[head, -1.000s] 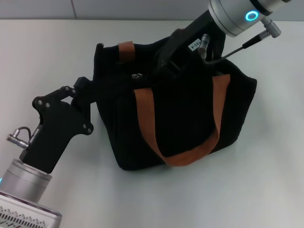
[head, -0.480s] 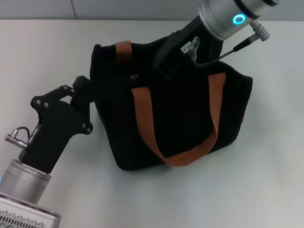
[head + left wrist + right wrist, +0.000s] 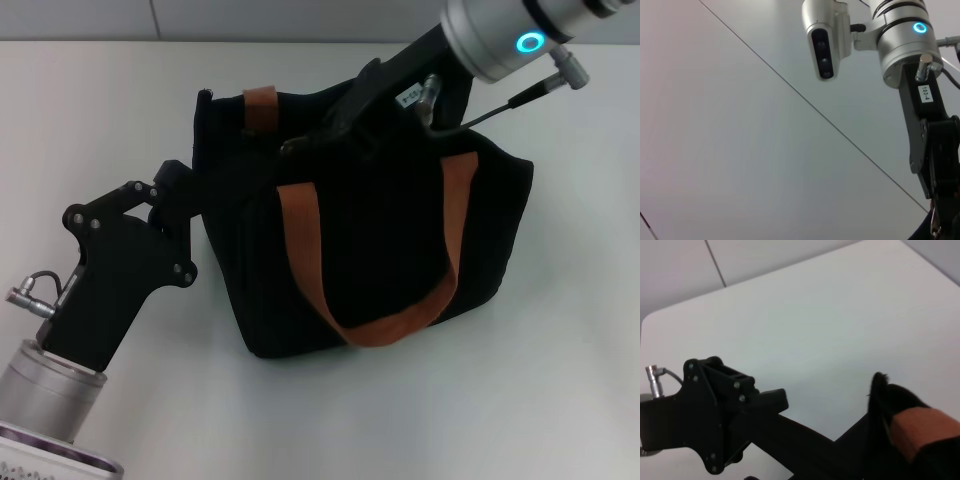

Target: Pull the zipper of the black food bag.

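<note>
Two arms are working at the black food bag [image 3: 380,250], which is sitting on the white table [image 3: 560,380] with its orange-brown handles [image 3: 305,250] showing. At the bag's left end, the left gripper [image 3: 195,195] is pressing its dark fingers against the fabric; whether they are pinching it cannot be told. Over the bag's top edge, the right gripper [image 3: 300,145] is reaching down with its fingertips narrowed on the zipper [image 3: 291,147], a small silver glint on the track near the rear handle
</note>
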{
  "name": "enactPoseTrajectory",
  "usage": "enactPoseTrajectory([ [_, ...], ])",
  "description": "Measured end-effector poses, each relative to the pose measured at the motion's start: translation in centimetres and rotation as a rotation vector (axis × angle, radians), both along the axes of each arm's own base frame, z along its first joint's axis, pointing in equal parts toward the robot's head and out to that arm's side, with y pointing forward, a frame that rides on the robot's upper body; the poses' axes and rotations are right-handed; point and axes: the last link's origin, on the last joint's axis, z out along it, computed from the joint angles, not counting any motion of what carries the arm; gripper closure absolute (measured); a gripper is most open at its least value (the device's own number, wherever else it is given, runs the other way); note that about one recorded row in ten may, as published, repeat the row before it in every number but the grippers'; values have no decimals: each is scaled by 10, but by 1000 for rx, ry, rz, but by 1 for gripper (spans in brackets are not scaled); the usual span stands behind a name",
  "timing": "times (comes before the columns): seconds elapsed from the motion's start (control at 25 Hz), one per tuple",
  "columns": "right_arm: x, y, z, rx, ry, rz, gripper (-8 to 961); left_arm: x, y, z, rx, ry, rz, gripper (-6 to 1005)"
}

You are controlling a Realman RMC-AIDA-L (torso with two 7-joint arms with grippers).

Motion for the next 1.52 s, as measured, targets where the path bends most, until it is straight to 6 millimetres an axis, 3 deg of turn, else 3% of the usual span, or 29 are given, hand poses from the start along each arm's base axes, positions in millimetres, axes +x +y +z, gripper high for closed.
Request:
enactPoseTrajectory([
  [0.68, 21, 6, 34, 52, 84, -72, 948, 0, 5, 3, 17, -3, -3, 990],
  [1.12, 57, 1, 60, 76, 144, -161, 949, -1, 4, 4, 21, -8, 8, 990],
  [1.4, 34, -3, 54, -14, 169, -191, 926, 1, 5, 2, 8, -4, 2, 990],
  [1.52, 23, -2, 49, -30, 128, -222, 830, 0, 5, 0, -1, -1, 6, 990],
])
